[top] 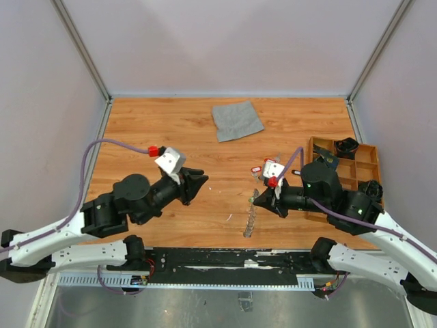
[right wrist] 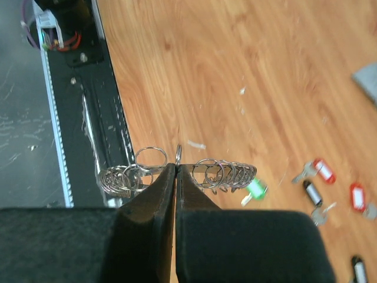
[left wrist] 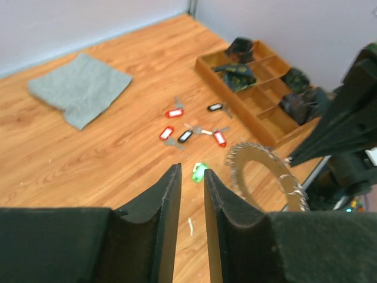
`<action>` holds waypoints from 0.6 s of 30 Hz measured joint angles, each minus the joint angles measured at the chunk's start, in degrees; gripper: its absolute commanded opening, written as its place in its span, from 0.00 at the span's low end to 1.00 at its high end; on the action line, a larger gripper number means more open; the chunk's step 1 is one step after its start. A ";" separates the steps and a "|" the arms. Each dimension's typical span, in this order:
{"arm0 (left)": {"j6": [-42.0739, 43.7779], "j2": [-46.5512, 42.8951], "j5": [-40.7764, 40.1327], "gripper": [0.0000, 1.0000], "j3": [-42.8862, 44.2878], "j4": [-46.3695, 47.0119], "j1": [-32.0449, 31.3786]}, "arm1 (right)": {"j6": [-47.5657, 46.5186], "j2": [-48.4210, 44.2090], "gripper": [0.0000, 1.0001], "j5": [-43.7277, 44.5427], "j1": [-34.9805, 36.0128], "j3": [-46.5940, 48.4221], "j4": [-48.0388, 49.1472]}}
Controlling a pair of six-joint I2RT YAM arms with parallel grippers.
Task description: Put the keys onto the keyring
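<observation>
**A:** Your right gripper [top: 258,198] is clamped tight on the large silvery metal keyring [top: 251,217] with the spiky fringe of small loops. From above you see the keyring edge-on, standing upright just ahead of the arm bases.

**B:** Agreed. In your right wrist view the two fingers are pressed together on its rim, and the little loops fan out to either side of them. You cannot tell whether its lower edge touches the wooden table [top: 157,130].

**A:** Your left gripper [left wrist: 191,174] has its fingers parted by a narrow gap with nothing between them. It points past the keyring from the left and stays apart from it.

**B:** The tiny silver keys [left wrist: 185,136] with oblong plastic tags lie loose on the table, just beyond the keyring and left of the compartmented wooden tray [left wrist: 235,102]. You can count three red tags and two black ones. The green-tagged key [left wrist: 199,171] lies nearest the keyring.

**A:** That tray holds chunky black parts [left wrist: 238,76] in its compartments, and your right arm reaches over its near corner.

**B:** The grey square cloth [top: 237,120] lies flat toward the far side of the table, well apart from both grippers
</observation>
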 measured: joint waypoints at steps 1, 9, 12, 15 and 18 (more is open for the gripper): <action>-0.55 1.07 1.79 0.26 -0.15 -0.39 2.32 | 0.83 0.92 0.01 0.90 0.00 0.46 -2.03; -3.30 4.31 12.96 0.28 -3.37 -3.43 19.87 | 6.73 13.20 0.01 3.85 0.00 4.55 -11.63; -3.61 2.69 13.16 0.29 -3.37 -4.37 21.16 | 8.02 19.87 0.01 4.09 0.00 6.49 -13.00; -3.63 0.33 13.09 0.29 -3.67 -5.11 21.20 | 8.98 28.48 0.01 4.81 0.00 9.27 -13.03; -3.65 -1.01 12.85 0.29 -4.24 -5.66 21.20 | 9.68 38.23 0.01 5.01 0.00 14.91 -12.28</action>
